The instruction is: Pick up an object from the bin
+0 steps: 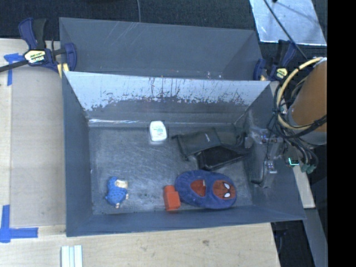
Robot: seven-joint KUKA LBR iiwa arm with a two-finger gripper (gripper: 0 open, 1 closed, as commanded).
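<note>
My gripper (259, 174) hangs at the bin's right side, close to the right wall. Just to its left lies a flat black thing (221, 157), partly under a dark grey folded piece (196, 141). Below and left of the gripper sits a blue slipper-like toy with two red spider faces (206, 190), at the front of the bin. Nothing shows in the gripper.
An orange block (172, 198) touches the blue toy's left end. A small blue figure (117, 191) lies at the front left. A white capped container (158, 132) rests near the back wall. The arm with its cables comes in over the right rim.
</note>
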